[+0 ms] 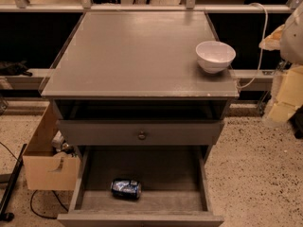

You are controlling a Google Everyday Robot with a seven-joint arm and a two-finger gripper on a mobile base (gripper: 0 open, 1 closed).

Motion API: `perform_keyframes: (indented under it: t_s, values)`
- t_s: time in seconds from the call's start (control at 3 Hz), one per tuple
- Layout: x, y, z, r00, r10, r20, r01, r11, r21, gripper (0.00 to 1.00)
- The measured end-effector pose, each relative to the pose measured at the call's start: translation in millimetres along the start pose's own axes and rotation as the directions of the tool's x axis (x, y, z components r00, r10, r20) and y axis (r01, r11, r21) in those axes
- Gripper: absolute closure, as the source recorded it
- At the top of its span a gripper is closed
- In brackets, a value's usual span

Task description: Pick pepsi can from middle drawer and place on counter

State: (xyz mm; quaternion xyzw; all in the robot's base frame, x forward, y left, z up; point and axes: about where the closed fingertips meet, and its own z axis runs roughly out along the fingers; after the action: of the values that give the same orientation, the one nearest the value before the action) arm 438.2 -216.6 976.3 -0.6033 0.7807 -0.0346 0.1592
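The task is at its opening step: the reach for the can has not begun. The gripper (283, 100) appears as a pale shape at the right edge of the view, beside the cabinet and clear of it. Its jaws are spread, and nothing can be made out between them or against them.

The can (126, 188) lies on its side on the bare floor of the open drawer (151, 174). It is well apart from the jaws, far to their left and lower in view, and sits left of the drawer's middle, near the front wall. The closed drawer front with a knob (141, 132) lies above the can, between it and the counter surface (137, 56).

As I judge it, the next move calls for the jaws to swing left across the cabinet's front and come down into the drawer from above, keeping clear of the closed drawer front overhead. They should then line up across the can's round body, not its ends. A can on its side could roll away at a touch, so the closing should be square to it.

For the later placing, the counter surface lies up and to the left of the jaws. A white bowl (215, 56) stands at its near right corner, the part closest to the jaws, so the bare area further left looks the safer place.
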Motion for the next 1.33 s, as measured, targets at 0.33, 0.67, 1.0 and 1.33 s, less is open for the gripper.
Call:
perform_keyframes:
  t_s: [0.33, 0.67, 1.0, 1.33]
  values:
    - [0.0, 0.0, 0.0, 1.0, 0.0, 0.0, 0.0, 1.0, 0.0, 0.0]
    - [-7.4, 9.5, -2.6, 0.998, 0.017, 0.067, -0.017, 0.9999, 0.002, 0.0]
    - [-7.8, 35.7, 7.6, 0.98, 0.048, 0.194, -0.05, 0.9987, 0.004, 0.0]
    - [-7.6, 86.3, 59.3, 0.922, 0.14, 0.361, -0.133, 0.9901, -0.046, 0.0]
